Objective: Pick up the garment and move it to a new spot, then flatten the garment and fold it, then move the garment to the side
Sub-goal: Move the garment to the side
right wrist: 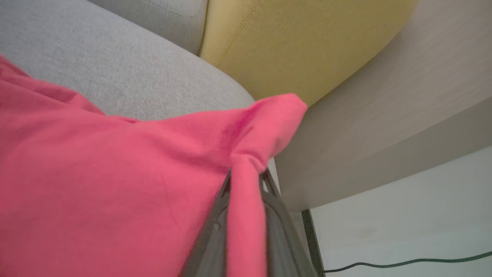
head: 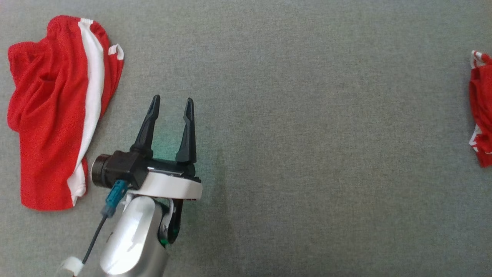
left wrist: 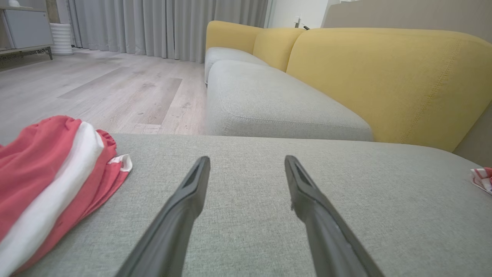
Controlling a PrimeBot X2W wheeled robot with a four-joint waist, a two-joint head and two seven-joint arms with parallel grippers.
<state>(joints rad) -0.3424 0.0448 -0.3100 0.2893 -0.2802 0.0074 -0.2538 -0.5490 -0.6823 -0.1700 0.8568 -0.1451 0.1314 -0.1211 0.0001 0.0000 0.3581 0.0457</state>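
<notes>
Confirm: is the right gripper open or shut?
Shut: the right gripper pinches a fold of the red garment between its fingers.

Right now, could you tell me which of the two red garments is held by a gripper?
The right-hand garment: the right gripper is shut on its fabric. The left-hand garment, with the broad white stripe, lies free beside the open left gripper.

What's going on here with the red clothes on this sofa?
A two-armed robot is handling clothes on a grey sofa cushion. Its right gripper is pinched shut on a fold of a red garment at the cushion's right edge. Its left gripper hangs open above bare cushion, beside rumpled red shorts with a white stripe.
</notes>
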